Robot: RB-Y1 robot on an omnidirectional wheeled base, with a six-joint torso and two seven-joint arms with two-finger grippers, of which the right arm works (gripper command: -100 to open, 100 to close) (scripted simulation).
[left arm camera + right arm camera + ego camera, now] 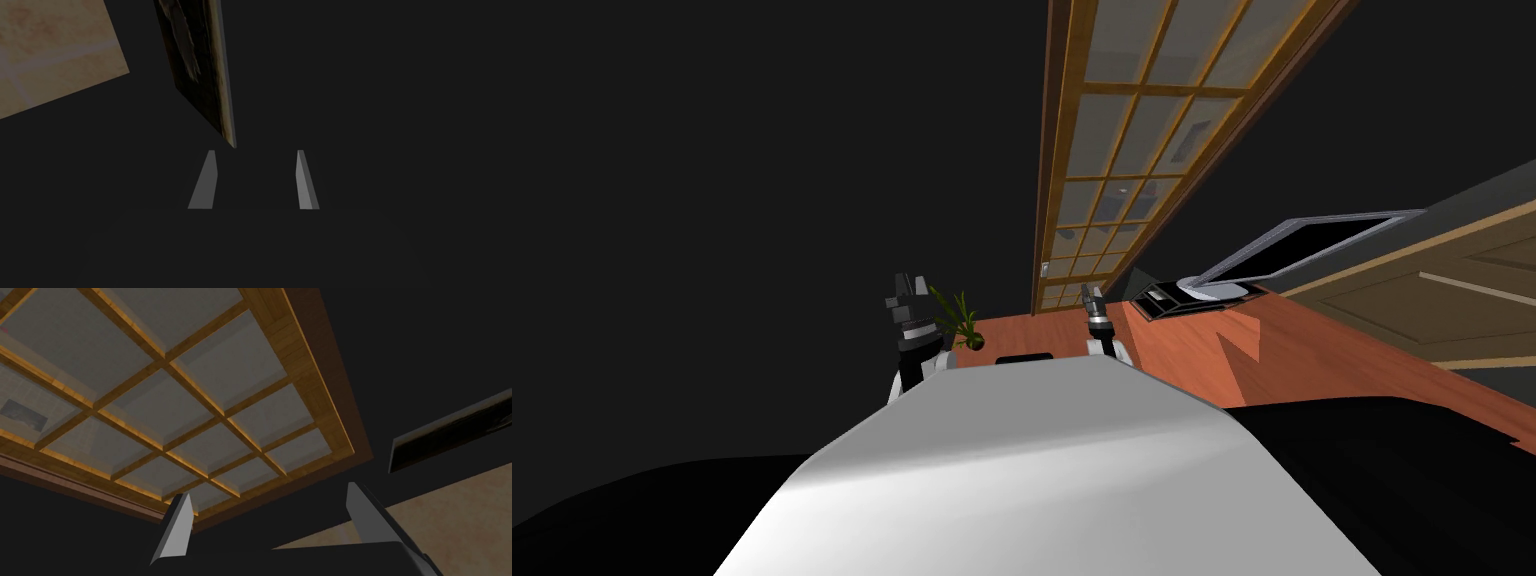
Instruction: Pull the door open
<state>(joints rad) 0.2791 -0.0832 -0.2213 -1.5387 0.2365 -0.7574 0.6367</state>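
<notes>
Where I stand: facing the door [1112, 170], which lies ahead and a little to my right.
Door: wooden frame, with a grid of wooden bars over greyish panes, set in a darker brown casing; dark wall on either side.
Handle: small pale piece [1045, 268] on the door's left stile, low down; too small to tell its shape.
Right gripper [1090, 297]: held up before the door's lower panes, just right of the handle. In the right wrist view the fingers [175, 533] stand wide apart with nothing between them, and the panes lie beyond their tips, apart from them.
Left gripper [907, 290]: held up on my left, well apart from the door. Its fingers [204, 182] are parted and grip nothing.
Floor [1312, 350]: reddish-brown wood.
Plant [962, 322]: small, green, potted, on the floor just beside the left gripper and between the two arms in the head view.
Right of door: flat screen [1312, 245] on a pale round base, with a dark low unit [1157, 300] beneath it.
Far right: light wooden panelled surface [1462, 290].
</notes>
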